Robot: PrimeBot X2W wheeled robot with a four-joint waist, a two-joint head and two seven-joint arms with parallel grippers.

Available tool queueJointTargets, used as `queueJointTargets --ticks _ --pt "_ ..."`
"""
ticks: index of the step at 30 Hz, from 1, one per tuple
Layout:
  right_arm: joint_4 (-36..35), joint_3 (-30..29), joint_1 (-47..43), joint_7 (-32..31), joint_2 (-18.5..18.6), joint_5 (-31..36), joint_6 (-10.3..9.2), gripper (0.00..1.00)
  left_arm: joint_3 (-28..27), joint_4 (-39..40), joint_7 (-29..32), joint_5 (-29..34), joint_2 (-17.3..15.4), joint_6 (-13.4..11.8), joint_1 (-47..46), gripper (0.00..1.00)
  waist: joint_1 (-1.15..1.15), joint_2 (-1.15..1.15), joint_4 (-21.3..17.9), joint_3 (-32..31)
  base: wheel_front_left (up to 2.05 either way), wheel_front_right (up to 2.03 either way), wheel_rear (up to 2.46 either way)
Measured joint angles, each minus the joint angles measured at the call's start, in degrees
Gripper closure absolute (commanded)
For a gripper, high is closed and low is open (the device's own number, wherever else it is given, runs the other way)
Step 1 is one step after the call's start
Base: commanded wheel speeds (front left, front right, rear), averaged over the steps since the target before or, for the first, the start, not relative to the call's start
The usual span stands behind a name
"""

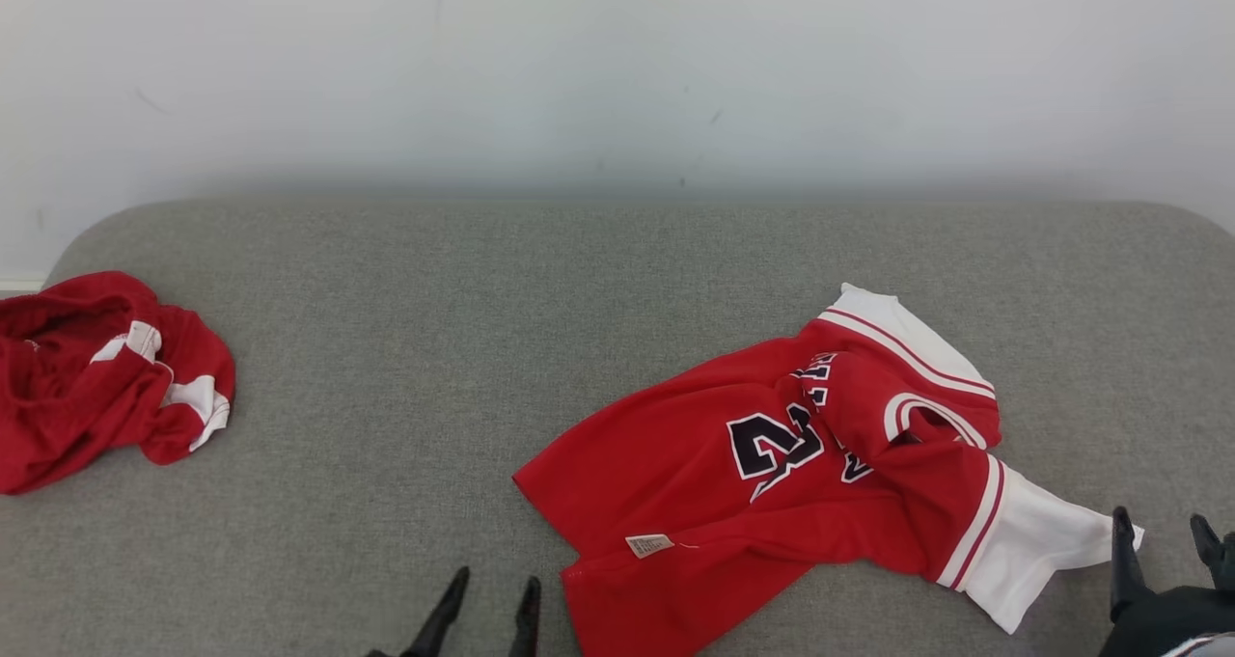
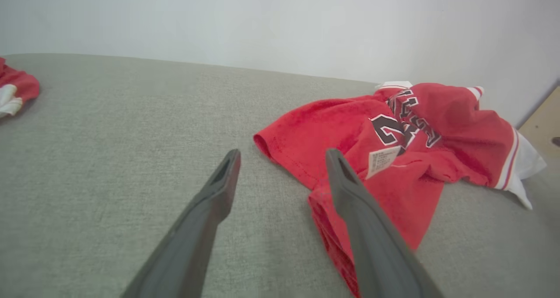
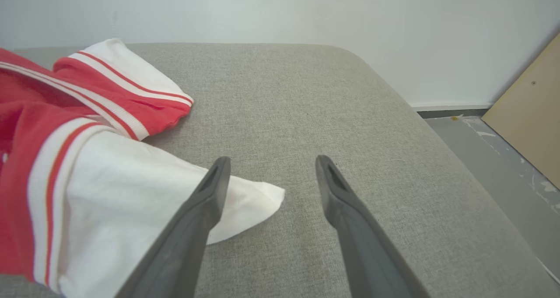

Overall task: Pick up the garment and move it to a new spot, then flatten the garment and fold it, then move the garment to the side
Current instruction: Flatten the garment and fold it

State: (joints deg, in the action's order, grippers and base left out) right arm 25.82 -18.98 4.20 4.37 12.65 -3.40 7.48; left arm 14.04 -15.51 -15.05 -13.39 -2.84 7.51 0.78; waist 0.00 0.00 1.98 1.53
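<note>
The garment [image 1: 772, 464] is a red jersey with white sleeves and a dark number, lying crumpled on the grey cushion at centre right. My left gripper [image 1: 492, 589] stands open just left of its lower hem [image 2: 284, 156]. My right gripper [image 1: 1163, 532] is open beside the tip of the white sleeve [image 3: 245, 201], with nothing between its fingers. In the right wrist view the sleeve tip lies under the left finger [image 3: 210, 193], and the jersey [image 3: 52, 127] spreads to the left.
A second red-and-white garment [image 1: 96, 377] lies bunched at the cushion's far left edge. The grey cushion [image 1: 434, 329] backs onto a pale wall. To the right, floor [image 3: 494, 158] and a tan board [image 3: 529, 114] lie beyond the cushion's edge.
</note>
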Motion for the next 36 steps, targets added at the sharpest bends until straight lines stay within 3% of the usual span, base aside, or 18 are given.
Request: queueJointTargets --ticks 6,18,36 --pt "6.5 1.4 4.4 -1.3 2.0 0.4 0.0 0.0 5.9 -4.0 0.0 -2.7 0.0 0.0 -2.4 0.0 0.0 0.0 -0.6 1.6 0.0 0.0 0.0" --pt "19.6 4.9 11.1 1.1 2.8 -0.2 0.0 0.0 9.9 -12.3 0.0 -7.3 0.0 0.0 -8.6 0.0 0.0 0.0 -1.4 3.4 0.0 0.0 0.0" --pt "26.5 9.9 14.6 6.1 3.0 -4.2 0.0 0.0 12.6 -17.2 0.0 -10.5 0.0 0.0 -12.0 0.0 0.0 0.0 -2.4 4.5 0.0 0.0 0.0"
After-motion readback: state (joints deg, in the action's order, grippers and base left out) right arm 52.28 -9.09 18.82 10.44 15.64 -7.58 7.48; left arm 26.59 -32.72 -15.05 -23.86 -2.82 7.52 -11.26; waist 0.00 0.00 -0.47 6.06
